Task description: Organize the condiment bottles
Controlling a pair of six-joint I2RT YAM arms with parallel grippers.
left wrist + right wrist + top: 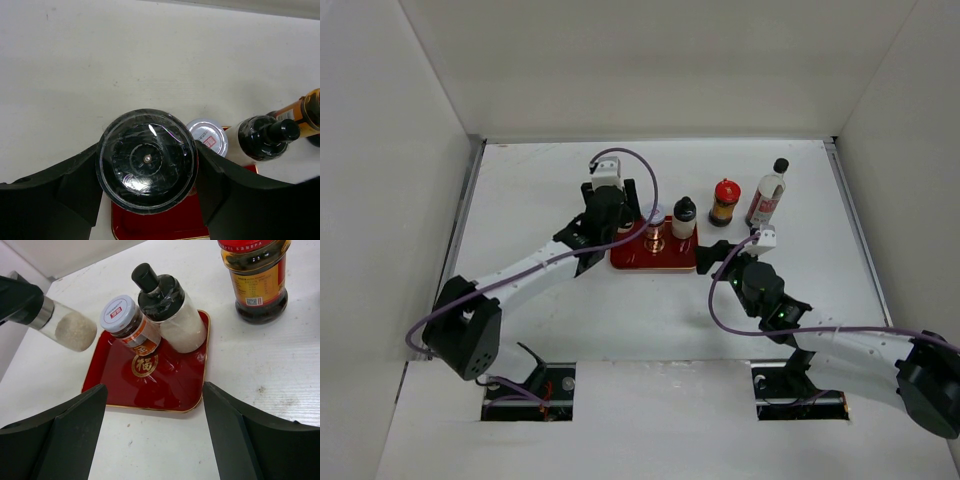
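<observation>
My left gripper point(623, 222) is shut on a short shaker jar with a dark, grey-collared lid point(146, 161). It holds the jar point(70, 328) in the air over the left edge of the red tray point(665, 262). A white-lidded shaker jar point(125, 320) and the white black-capped bottle point(172, 310) stand on the tray's far part. The red-capped brown bottle point(724, 203) and the tall clear black-capped bottle point(767, 196) stand on the table to the right of the tray. My right gripper point(720, 262) is open and empty, just off the tray's near right corner.
White walls close the table on the left, back and right. The tray's near half point(150, 385), with its gold emblem, is bare. The brown bottle point(257, 282) stands close to the tray's right rim.
</observation>
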